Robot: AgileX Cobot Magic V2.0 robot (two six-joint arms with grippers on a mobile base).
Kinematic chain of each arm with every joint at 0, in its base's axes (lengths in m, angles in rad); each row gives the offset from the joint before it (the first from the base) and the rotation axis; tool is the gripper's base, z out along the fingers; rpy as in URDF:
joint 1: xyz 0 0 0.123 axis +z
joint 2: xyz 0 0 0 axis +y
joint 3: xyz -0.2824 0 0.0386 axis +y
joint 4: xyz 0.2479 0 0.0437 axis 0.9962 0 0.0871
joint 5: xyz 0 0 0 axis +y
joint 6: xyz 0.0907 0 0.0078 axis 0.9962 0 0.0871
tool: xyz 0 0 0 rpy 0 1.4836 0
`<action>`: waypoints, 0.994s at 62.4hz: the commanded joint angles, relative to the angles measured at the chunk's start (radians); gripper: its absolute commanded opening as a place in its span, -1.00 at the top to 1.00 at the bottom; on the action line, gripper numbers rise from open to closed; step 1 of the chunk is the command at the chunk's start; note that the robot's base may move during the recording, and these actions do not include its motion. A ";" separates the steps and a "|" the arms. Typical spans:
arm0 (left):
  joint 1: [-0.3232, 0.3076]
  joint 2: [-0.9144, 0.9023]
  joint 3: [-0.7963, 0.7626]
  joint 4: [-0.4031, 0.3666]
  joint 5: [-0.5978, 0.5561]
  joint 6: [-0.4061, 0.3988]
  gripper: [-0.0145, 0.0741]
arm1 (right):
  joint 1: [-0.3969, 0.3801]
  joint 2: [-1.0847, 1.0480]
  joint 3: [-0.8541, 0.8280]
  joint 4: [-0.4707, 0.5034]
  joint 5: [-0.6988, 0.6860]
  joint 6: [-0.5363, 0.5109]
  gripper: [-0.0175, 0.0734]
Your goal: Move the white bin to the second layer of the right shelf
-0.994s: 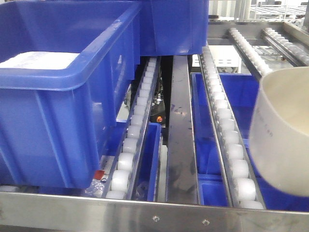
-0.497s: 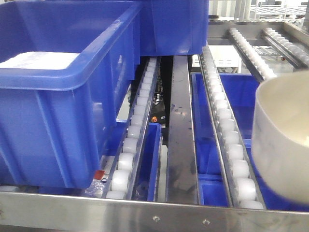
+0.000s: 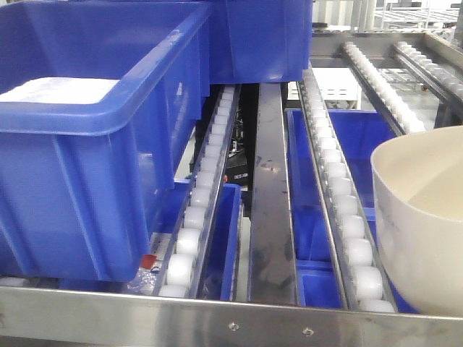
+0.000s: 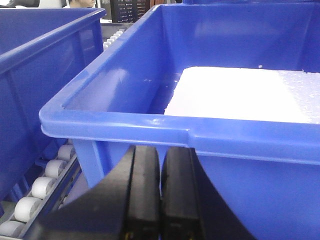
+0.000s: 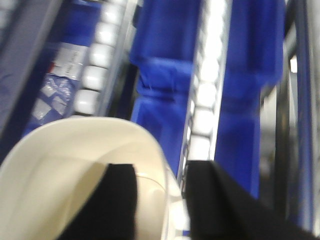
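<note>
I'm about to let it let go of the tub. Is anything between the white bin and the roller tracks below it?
Nothing visible blocks it. The white bin, pinched at its rim by the right gripper, already rests on the right-hand roller track, which is otherwise bare. The big blue crate sits well to the left.

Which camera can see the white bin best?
The front-facing view: the white bin shows its open mouth and side wall sharply, by the roller tracks. The right wrist view shows it blurred, its wall between the right gripper fingers. The left wrist view shows none of it.
</note>
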 commanded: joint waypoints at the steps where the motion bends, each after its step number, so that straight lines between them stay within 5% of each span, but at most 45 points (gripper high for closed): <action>1: -0.001 -0.018 0.029 -0.008 -0.083 -0.005 0.48 | -0.010 -0.068 -0.004 0.071 -0.084 -0.138 0.26; 7: -0.001 -0.018 0.029 -0.008 -0.083 -0.005 0.48 | -0.022 -0.143 0.066 0.109 -0.157 -0.153 0.53; 24: -0.001 -0.018 0.029 -0.008 -0.083 -0.005 0.48 | -0.027 -0.381 0.265 0.114 -0.379 -0.153 0.49; 62: -0.001 -0.018 0.029 -0.008 -0.083 -0.005 0.48 | -0.042 -0.483 0.325 0.117 -0.394 -0.153 0.49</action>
